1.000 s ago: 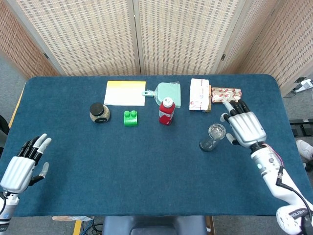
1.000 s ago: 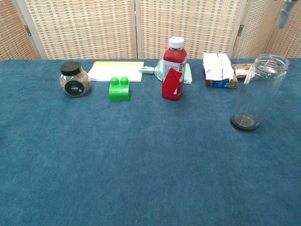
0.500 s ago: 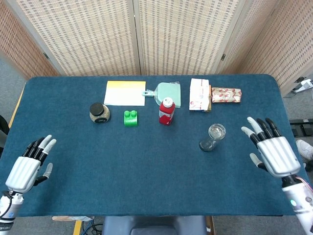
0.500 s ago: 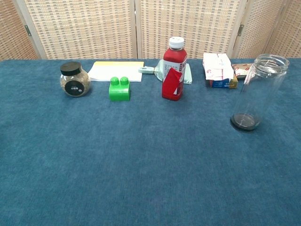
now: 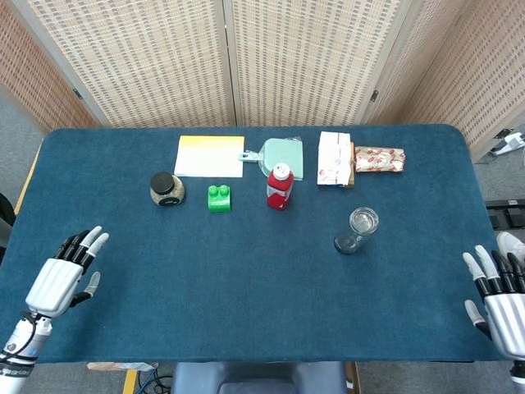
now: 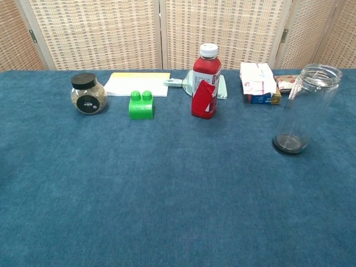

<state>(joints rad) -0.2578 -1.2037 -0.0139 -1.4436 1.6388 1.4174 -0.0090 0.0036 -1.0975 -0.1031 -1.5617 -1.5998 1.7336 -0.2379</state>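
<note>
- Right hand point(image 5: 502, 300) now at the lower right corner of the blue tabletop point(image 5: 246, 279), fingers spread, grasping nothing; a second ago close beside the clear glass jar point(image 5: 359, 229), since drawn well back from it.
- Left hand point(image 5: 64, 275) at the lower left edge, released, fingers apart and empty; nudged slightly inward compared with a moment earlier.
- Neither hand visible from the chest view.
- Clear glass jar upright, lidless, right of centre, untouched and in the same spot as before; judged set down and let go, with both hands pulled clear.
- Counted on the tabletop: one clear glass jar, one red bottle point(image 5: 279, 186) with a white cap, one green block point(image 5: 219, 198), one small round jar point(image 5: 167, 189) with a black lid, one yellow-and-white pad point(image 5: 210, 155), one pale green dustpan point(image 5: 280, 157), one white packet point(image 5: 335, 159), one red-patterned snack wrapper point(image 5: 380, 158).
- All eight standing well apart from both hands, along the far half.
</note>
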